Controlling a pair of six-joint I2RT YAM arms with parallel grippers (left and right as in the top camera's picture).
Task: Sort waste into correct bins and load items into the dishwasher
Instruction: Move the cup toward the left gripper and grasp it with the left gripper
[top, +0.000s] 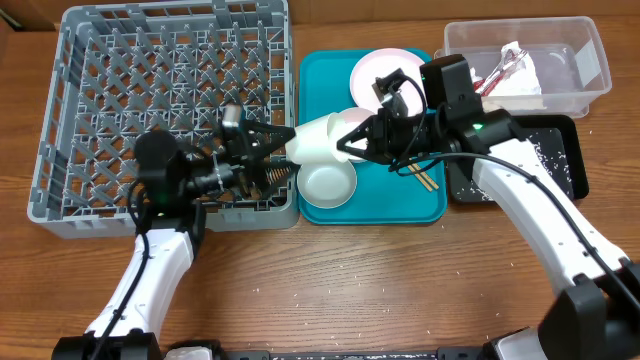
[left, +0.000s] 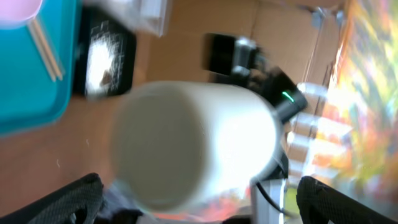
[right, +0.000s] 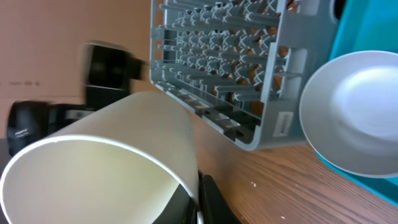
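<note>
nearest, a white bowl (top: 327, 184) sits on the teal tray (top: 420, 205). just behind it, the right gripper (top: 352, 140) is clenched on the rim of the small white cup (top: 318, 138), which it holds sideways over the tray's left edge. the left gripper (top: 286, 148) is spread wide at the cup's base, beside the dish rack (top: 70, 120). farther back, the plate (top: 378, 70) lies on the tray.

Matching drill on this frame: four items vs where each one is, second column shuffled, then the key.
Column 1
1. cup
2. plate
3. wrapper
4. rice grains

Column 2
A. in the clear tub
B. on the black tray
C. held by the right gripper
D. on the teal tray

Pairs: 1-C, 2-D, 3-A, 4-B
</note>
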